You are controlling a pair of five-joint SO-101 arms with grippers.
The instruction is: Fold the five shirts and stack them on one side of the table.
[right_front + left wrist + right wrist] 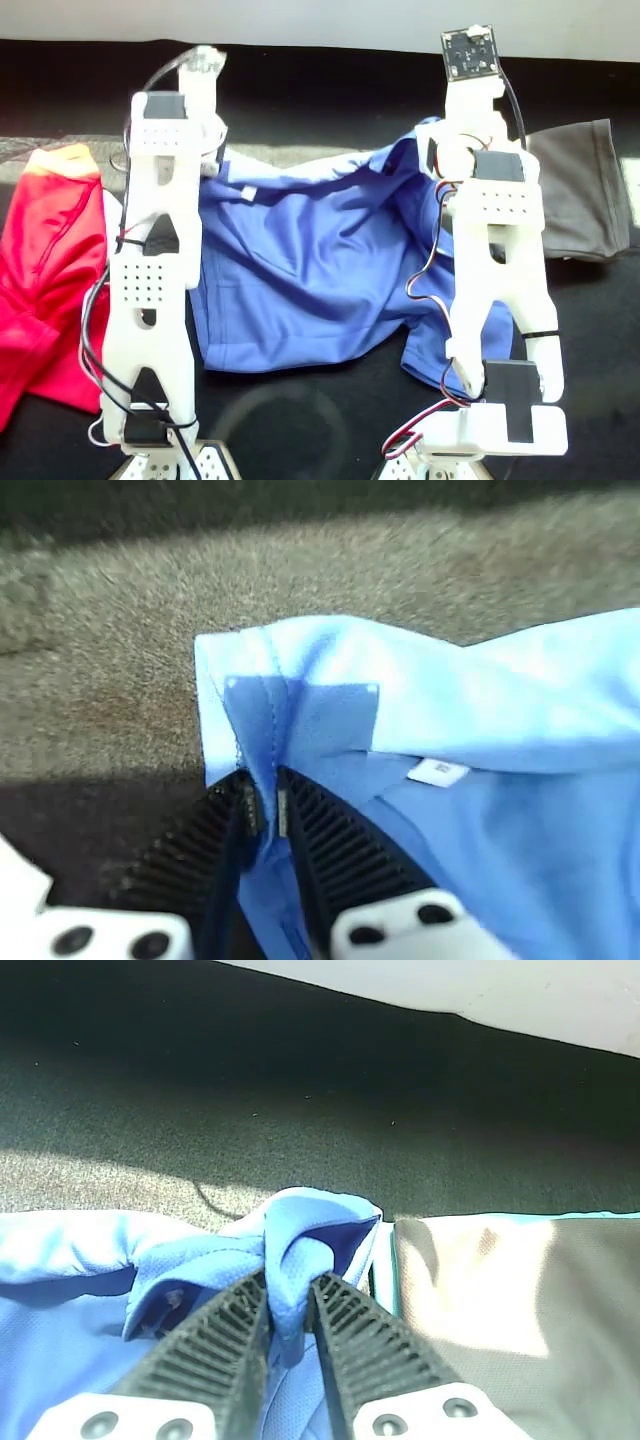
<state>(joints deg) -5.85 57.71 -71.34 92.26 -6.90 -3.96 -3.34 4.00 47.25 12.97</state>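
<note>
I hold the blue shirt (pixel 300 270) at two points along its far edge. My left jaws are closed on a seamed corner of the cloth near a small white label (pixel 437 772), and my right jaws are clamped on a bunched fold of it, just beside the dark grey shirt (pixel 500 1300). The rest of the blue shirt lies rumpled on the dark tabletop (pixel 300 420) between my left arm (pixel 150 280) and my right arm (pixel 500 250), with its near hem toward my bases. A red shirt (pixel 50 260) is heaped beyond my left arm (the grey one looks flatter, though I cannot tell whether it is properly folded). I judge this to be the first fold of the blue shirt, with a stack seemingly begun at the right. The next move calls for both arms to carry the held edge evenly toward the near hem so the cloth lays over itself without twisting. My right grip is on a bunch, so that side may drag.
</note>
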